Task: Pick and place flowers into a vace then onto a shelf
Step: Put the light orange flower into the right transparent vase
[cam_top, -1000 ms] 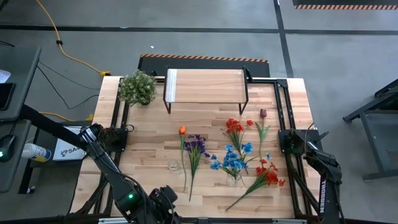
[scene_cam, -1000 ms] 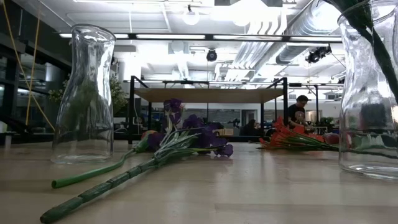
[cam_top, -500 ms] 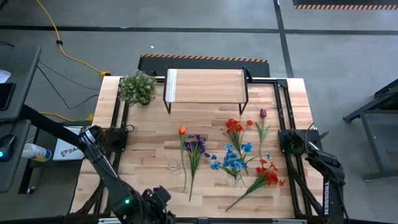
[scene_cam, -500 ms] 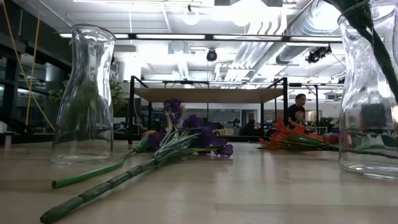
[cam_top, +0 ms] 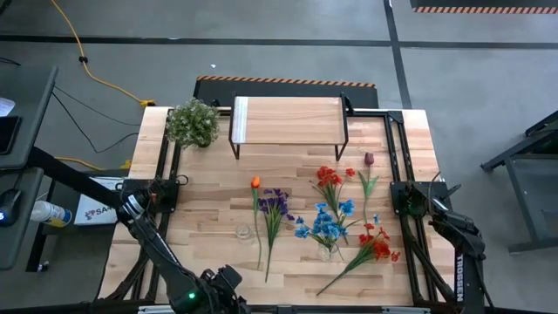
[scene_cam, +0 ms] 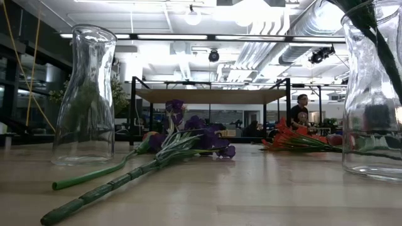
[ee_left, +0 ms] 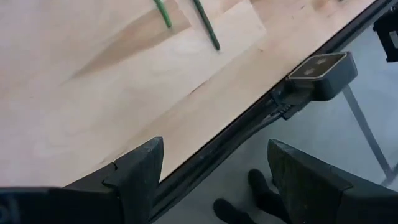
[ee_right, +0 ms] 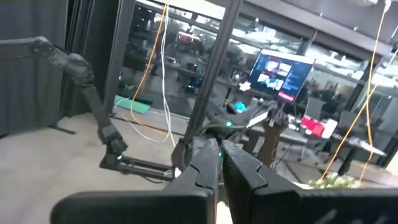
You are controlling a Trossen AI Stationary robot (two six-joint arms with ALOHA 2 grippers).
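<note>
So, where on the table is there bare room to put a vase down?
Bare wood lies between the potted plant and the orange tulip, along the table's left side. A narrower free strip runs in front of the shelf. Between the purple flowers and red flowers it is crowded.

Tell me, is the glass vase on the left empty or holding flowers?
Empty: the left vase stands upright with nothing inside; the purple flowers lie on the table beside it.
</note>
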